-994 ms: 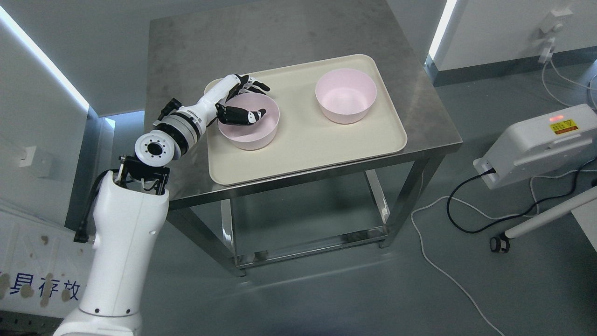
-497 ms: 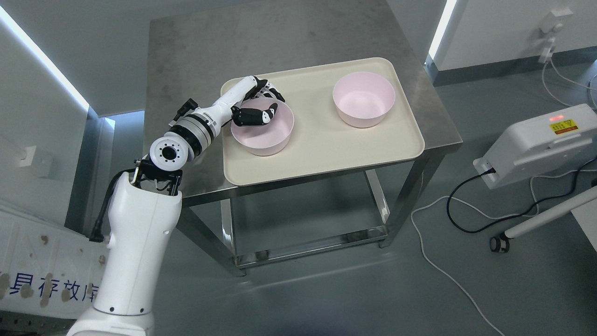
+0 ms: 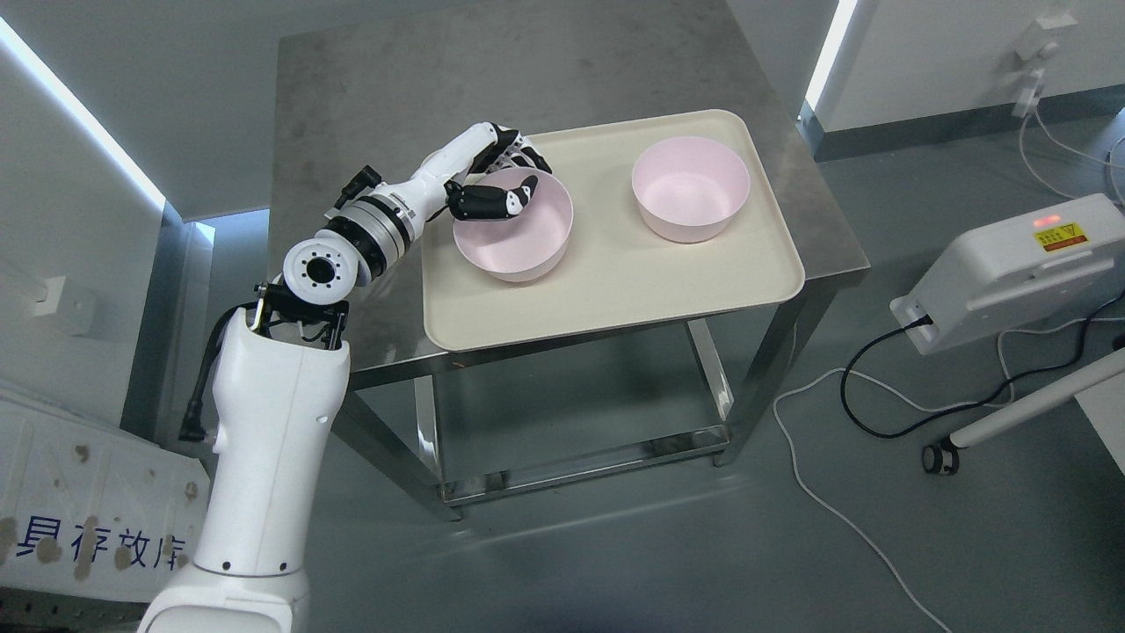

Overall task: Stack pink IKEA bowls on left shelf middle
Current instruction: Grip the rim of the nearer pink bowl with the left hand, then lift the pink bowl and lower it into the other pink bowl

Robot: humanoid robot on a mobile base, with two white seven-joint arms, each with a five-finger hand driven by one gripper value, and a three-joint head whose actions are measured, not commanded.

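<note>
Standing by the rig, this is how it looks, biggest thing first:

- A steel worktop [image 3: 369,79] spreads out beneath and beyond the left hand, carrying everything that matters.
- A cream tray [image 3: 615,290] lies under the hand and runs off to its right, close to the worktop's near edge.
- The near pink bowl [image 3: 518,242] is at the hand itself, seemingly tipped and lifted off the tray at its left end, though I cannot be sure it has fully cleared.
- The second pink bowl [image 3: 690,189] sits upright on the tray, well apart to the hand's right.
- The left hand [image 3: 497,180] pinches the near bowl's rim, thumb inside the wall and the other fingers curled over the outside behind it.
- No shelf shows from where I stand, and the right arm is out of sight.

What could go wrong, as I judge it:

- A one-sided rim pinch on smooth plastic may let the bowl pivot or slip out during the carry.
- Swinging low toward the right could knock the second bowl or catch the tray's lip and drag it.
</note>
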